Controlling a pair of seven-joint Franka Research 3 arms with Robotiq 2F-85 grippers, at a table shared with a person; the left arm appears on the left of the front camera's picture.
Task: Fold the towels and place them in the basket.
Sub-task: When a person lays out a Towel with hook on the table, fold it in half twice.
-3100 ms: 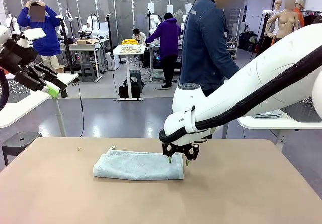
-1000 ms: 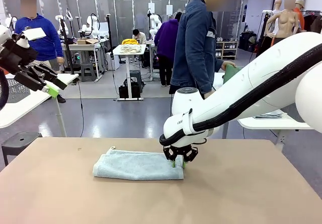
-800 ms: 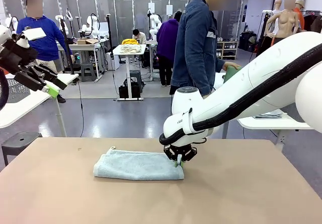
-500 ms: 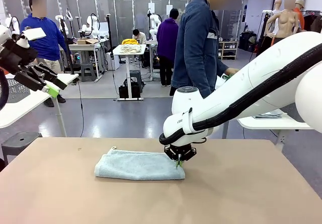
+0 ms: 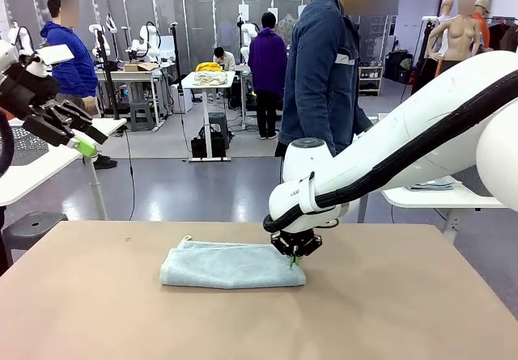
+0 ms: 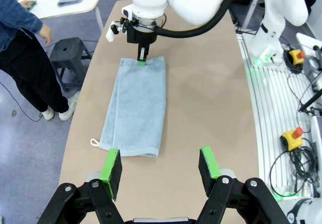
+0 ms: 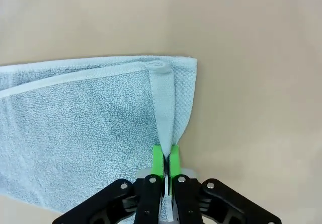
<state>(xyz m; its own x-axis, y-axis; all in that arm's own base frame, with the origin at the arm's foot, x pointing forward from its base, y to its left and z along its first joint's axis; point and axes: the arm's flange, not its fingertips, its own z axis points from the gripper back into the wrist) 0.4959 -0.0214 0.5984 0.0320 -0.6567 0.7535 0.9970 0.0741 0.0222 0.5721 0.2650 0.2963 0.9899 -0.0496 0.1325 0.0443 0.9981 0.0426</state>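
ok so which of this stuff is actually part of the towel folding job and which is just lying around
in the job: pale blue towel; right claw, shut on its end; left claw, open above the table.
just lying about: black stool; emergency stop button; white side table.

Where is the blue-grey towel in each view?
Front view: towel lies folded on the table, centre-left.
Left wrist view: towel mid-frame, running away from the camera.
Right wrist view: towel across left and centre.
Shared landmark: right gripper, shut on a fold at the towel's short end.
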